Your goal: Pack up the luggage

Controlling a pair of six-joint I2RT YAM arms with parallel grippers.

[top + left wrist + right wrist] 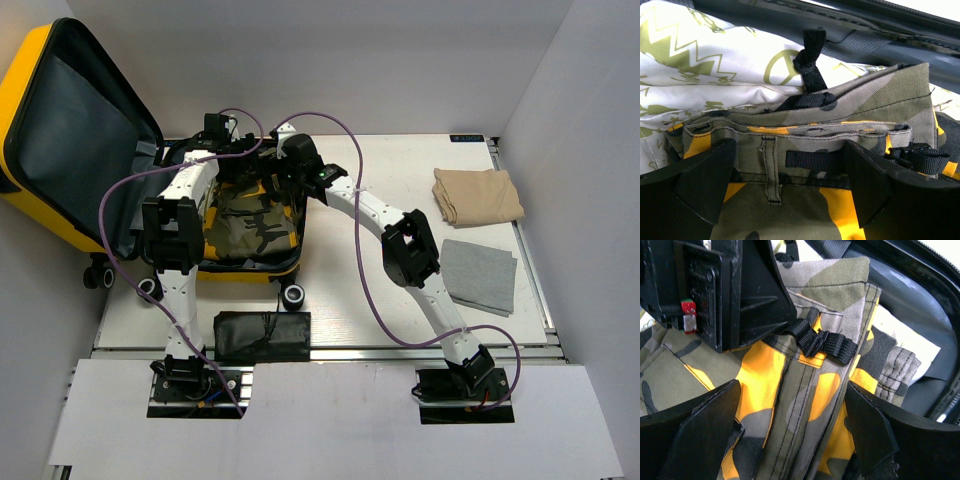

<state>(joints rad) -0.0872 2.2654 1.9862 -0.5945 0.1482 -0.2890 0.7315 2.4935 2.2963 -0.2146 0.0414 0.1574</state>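
Both arms reach into the open yellow luggage (25, 75).
Left gripper (790, 185) and right gripper (795, 425), fingers spread apart, hang close over a camouflage garment (250, 228) inside.

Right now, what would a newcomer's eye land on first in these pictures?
The open yellow suitcase at the far left stands out first, its lid raised and a camouflage garment lying in its base. Both arms reach into it, left gripper and right gripper open over the garment. On the right lie a tan cloth and a grey cloth.
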